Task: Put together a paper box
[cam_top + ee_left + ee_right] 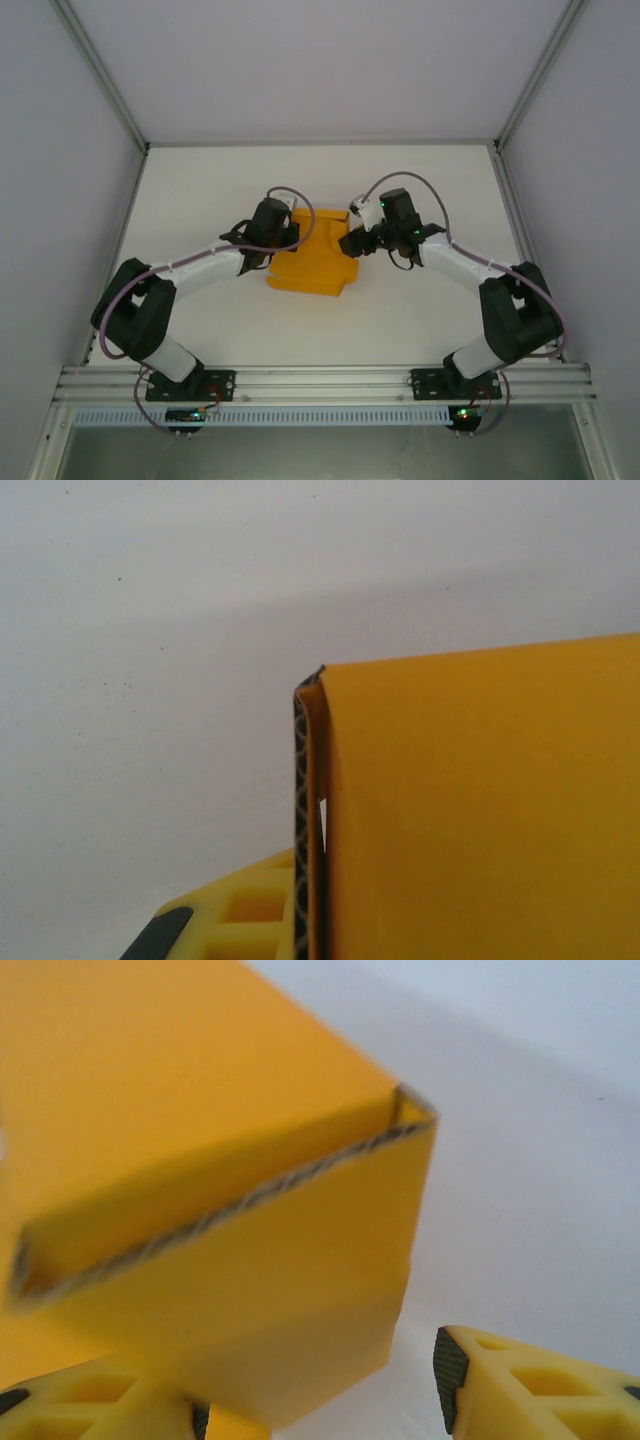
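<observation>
The paper box [312,262], orange-yellow card partly folded, lies on the white table between the two arms. My left gripper [283,237] sits at its left back corner. In the left wrist view the gripper [315,905] is shut on a doubled edge of the paper box [480,810]; one yellow finger [235,920] presses the fold and the other is hidden behind the card. My right gripper [352,241] is at the right back corner. In the right wrist view a hanging flap of the paper box [250,1290] lies between its open fingers, against the left finger [90,1400] and apart from the right pad [450,1375].
The white table [420,320] is walled by pale panels with metal posts [120,110] on the left and right. An aluminium rail [320,382] carrying both arm bases runs along the near edge. Bare table lies behind and in front of the card.
</observation>
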